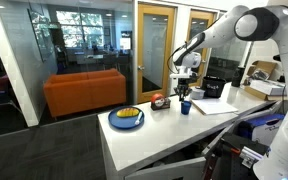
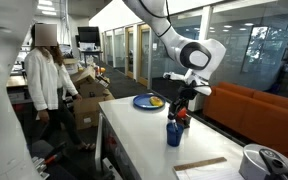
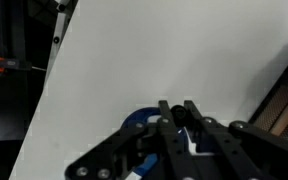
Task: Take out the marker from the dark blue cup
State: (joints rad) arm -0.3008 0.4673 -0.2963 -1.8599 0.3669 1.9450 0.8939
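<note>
Gripper: we see the gripper (image 2: 183, 108) hanging just above the dark blue cup (image 2: 173, 133), pointing down.
Jaws: in the wrist view the two fingers (image 3: 169, 124) stand close together with a narrow dark gap – they seem to clamp the marker.
Marker: we make out the marker (image 2: 171, 121) only as a thin white stick that seems to rise from the cup; it is too small to be sure.
Cup: it stands upright on the white table (image 1: 154, 135), with the reddish item (image 1: 160, 102) just beside it and the blue plate (image 1: 126, 118) farther along.
Step in hand: we judge this to be the grasp or the start of the lift.
Doing it well: we would centre the fingers on the marker's top, close firmly, then pull straight up – no sideways drag.
Risk: a tilted pull could tip the light cup or knock the reddish item.
</note>
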